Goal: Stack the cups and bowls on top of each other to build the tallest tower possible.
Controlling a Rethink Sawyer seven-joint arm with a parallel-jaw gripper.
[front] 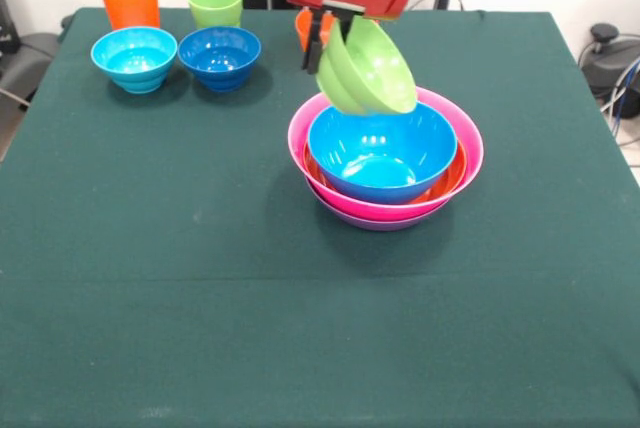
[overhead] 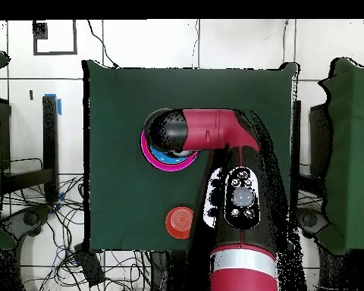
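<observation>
My gripper [front: 330, 40] is shut on the rim of the small lime green bowl [front: 372, 68] and holds it tilted just above the tower [front: 385, 163]. The tower is a large blue bowl [front: 382, 153] nested in orange, pink [front: 470, 143] and purple bowls. The orange cup [front: 130, 5] and lime green cup [front: 216, 3] stand at the far left. A small light blue bowl [front: 134, 58] and a small dark blue bowl [front: 219, 56] sit in front of them. A small orange bowl [front: 304, 26] stands behind the gripper. In the overhead view the arm [overhead: 208, 132] hides the gripper and most of the tower's pink rim [overhead: 149, 155].
The green cloth covers the table [front: 200, 278]. In the overhead view the small orange bowl [overhead: 180, 221] sits near the robot's base, and the arm hides the cups and the small blue bowls.
</observation>
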